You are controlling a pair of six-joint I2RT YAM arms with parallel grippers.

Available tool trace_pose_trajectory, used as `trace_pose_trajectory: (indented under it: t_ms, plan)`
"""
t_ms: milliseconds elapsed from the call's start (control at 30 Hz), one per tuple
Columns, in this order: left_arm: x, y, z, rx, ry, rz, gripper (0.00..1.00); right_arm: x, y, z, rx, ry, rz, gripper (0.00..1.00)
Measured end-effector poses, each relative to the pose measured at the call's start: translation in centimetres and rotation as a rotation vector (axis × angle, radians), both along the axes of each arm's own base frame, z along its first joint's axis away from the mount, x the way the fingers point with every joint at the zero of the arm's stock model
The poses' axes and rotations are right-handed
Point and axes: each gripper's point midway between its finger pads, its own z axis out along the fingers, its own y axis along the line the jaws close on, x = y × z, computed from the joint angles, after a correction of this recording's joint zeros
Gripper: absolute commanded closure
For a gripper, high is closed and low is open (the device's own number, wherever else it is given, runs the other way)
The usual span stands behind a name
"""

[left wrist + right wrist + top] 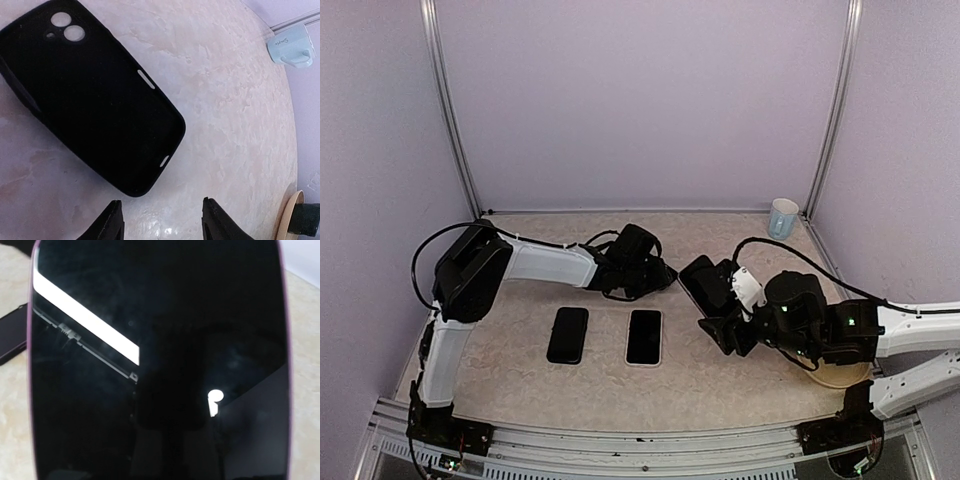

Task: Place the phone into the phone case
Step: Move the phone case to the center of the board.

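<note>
Left arm (545, 263) and right arm (920, 338) — white shells, black joints, looped black cables (416, 270).

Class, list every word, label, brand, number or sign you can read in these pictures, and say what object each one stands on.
"Smile", probably, in small slanted script: on the pale blue ceramic mug, left wrist view.
In the top view the lettering on that mug is too small to read.
The black rubbery phone case shows no text.
The purple-edged phone with glossy black screen shows only reflections, no text.
</note>
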Motion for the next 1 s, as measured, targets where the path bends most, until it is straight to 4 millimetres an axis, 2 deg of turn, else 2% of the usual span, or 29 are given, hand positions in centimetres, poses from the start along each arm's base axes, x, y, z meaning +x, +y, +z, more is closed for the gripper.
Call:
trace_pose_trajectory:
  t_ms: [67, 133, 267, 367, 467, 567, 833, 1000]
  plan:
    - [-0.1, 0.8, 0.8, -0.001, -0.011, 0.003, 0.42, 0.3, -0.3, 0.2, 0.004, -0.006, -0.015, 0.7]
    - [0.6, 1.5, 2.4, -0.015, -0.039, 0.009, 0.38, 0.8, -0.7, 0.3, 0.004, -0.007, -0.034, 0.7]
    - [4.0, 4.1, 6.6, -0.062, -0.129, 0.049, 0.3, 1.8, -1.6, 0.0, -0.008, 0.0, -0.074, 0.7]
    - [6.5, 6.5, 7.9, -0.061, -0.178, 0.077, 0.27, 2.5, -1.9, -0.4, -0.025, 0.012, -0.093, 0.7]
    - [8.4, 8.7, 7.9, -0.035, -0.199, 0.095, 0.24, 3.2, -1.9, -0.8, -0.04, 0.026, -0.104, 0.7]
    - [9.8, 9.5, 7.9, -0.023, -0.22, 0.076, 0.22, 4.1, -1.8, -1.1, -0.05, 0.045, -0.112, 0.7]
    - [13.2, 8.4, 7.1, -0.009, -0.281, -0.02, 0.22, 5.5, -1.6, -1.9, -0.075, 0.075, -0.114, 0.69]
    - [14.7, 7.9, 5.2, -0.016, -0.276, -0.066, 0.22, 5.4, -1.4, -2.5, -0.088, 0.088, -0.097, 0.69]
